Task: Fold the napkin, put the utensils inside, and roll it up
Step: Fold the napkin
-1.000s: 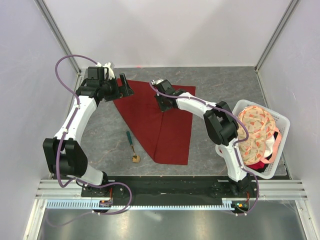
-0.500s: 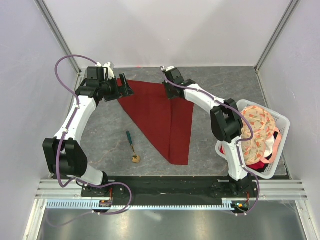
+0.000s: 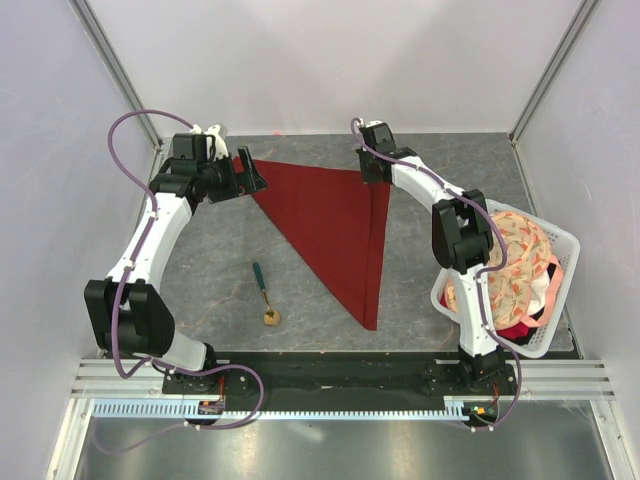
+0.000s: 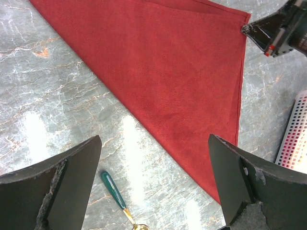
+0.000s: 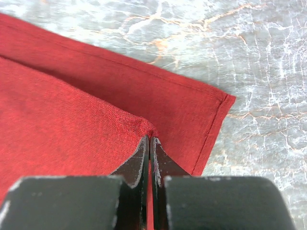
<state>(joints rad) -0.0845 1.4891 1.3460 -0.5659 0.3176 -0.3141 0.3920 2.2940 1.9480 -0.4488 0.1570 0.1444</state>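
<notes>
The dark red napkin (image 3: 335, 225) lies as a triangle on the grey marbled table, its long straight edge running diagonally from the far left to the near right and its point toward the near edge. My right gripper (image 3: 373, 170) is shut on the upper layer's corner at the napkin's far right; in the right wrist view the fingertips (image 5: 150, 140) pinch a fold of napkin (image 5: 72, 120) just short of the lower layer's corner. My left gripper (image 3: 250, 176) hangs open by the napkin's far left corner, holding nothing (image 4: 153, 143). The green-handled spoon (image 3: 264, 293) lies on bare table left of the napkin (image 4: 168, 72), also seen as the spoon (image 4: 115, 191) below the left jaws.
A white basket (image 3: 560, 240) holding a peach floral cloth (image 3: 510, 255) stands at the right edge, beside the right arm's base. Enclosure walls and frame posts close off the far side and both flanks. Bare table surrounds the spoon.
My right gripper has carried the napkin's upper corner to the far right, spreading the flap into a flat triangle. The left arm and the spoon have not moved.
</notes>
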